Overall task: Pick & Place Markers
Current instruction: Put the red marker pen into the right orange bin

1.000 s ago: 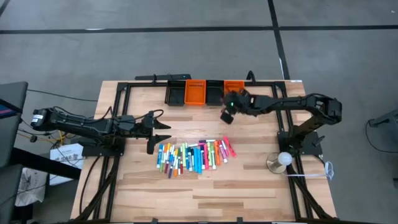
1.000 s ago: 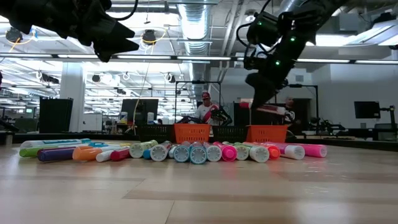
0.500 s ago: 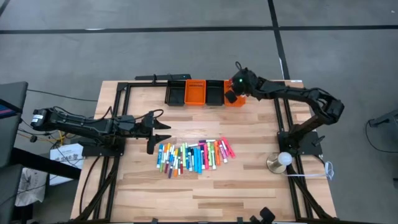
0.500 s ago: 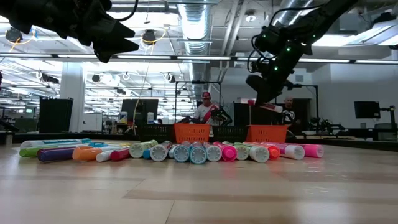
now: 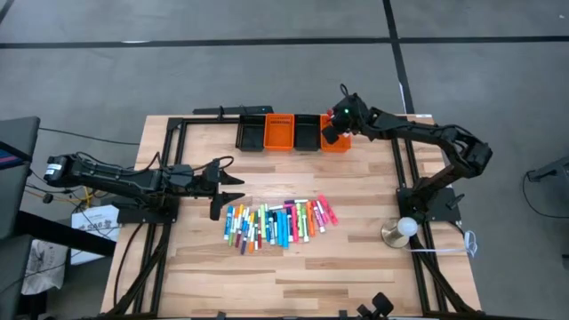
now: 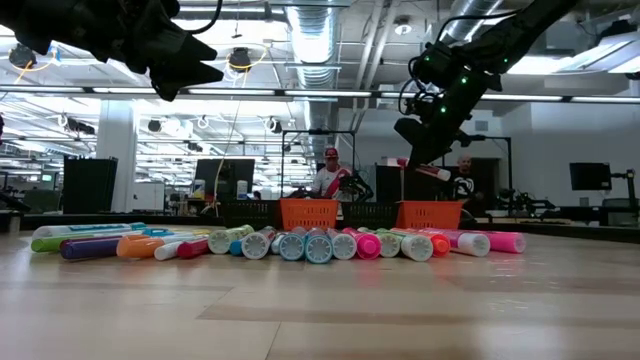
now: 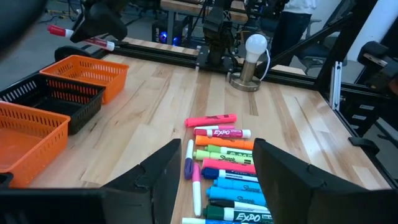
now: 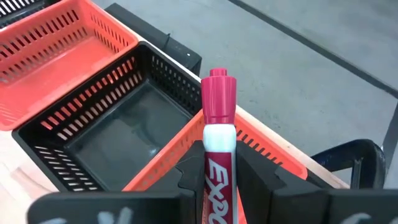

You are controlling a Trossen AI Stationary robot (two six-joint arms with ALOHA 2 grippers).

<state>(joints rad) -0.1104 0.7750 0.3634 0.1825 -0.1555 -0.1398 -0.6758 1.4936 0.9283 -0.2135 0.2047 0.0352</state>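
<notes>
Several markers [image 5: 277,222] in mixed colours lie side by side in a row on the wooden table, also in the left wrist view [image 7: 219,163]. My right gripper [image 5: 332,135] hovers over the rightmost orange bin [image 5: 339,145] at the far edge, shut on a red marker with a red cap [image 8: 217,118]. In the low view the marker [image 6: 424,170] hangs above the bins. My left gripper [image 5: 228,188] stands open above the table, left of the row, touching nothing. My right gripper pinches the red barrel of the marker [image 8: 217,163] between its two fingers [image 8: 189,174]. The fingers lie across the marker and slant down toward the far edge. The red cap end [image 8: 218,93] juts out past the fingers. The marker is lifted clear, above the bins.
Black and orange bins alternate in a row at the far edge: black [image 5: 252,132], orange [image 5: 278,132], black [image 5: 308,132], orange. A small lamp with a round bulb [image 5: 404,228] stands near the right arm's base. Bare wood lies in front of the marker row.
My right gripper has carried the marker toward the table's far edge, from above the open table in front of the bins to over the rightmost orange bin, rolling its wrist on the way. Most of the move came early; lately it has barely shifted.
</notes>
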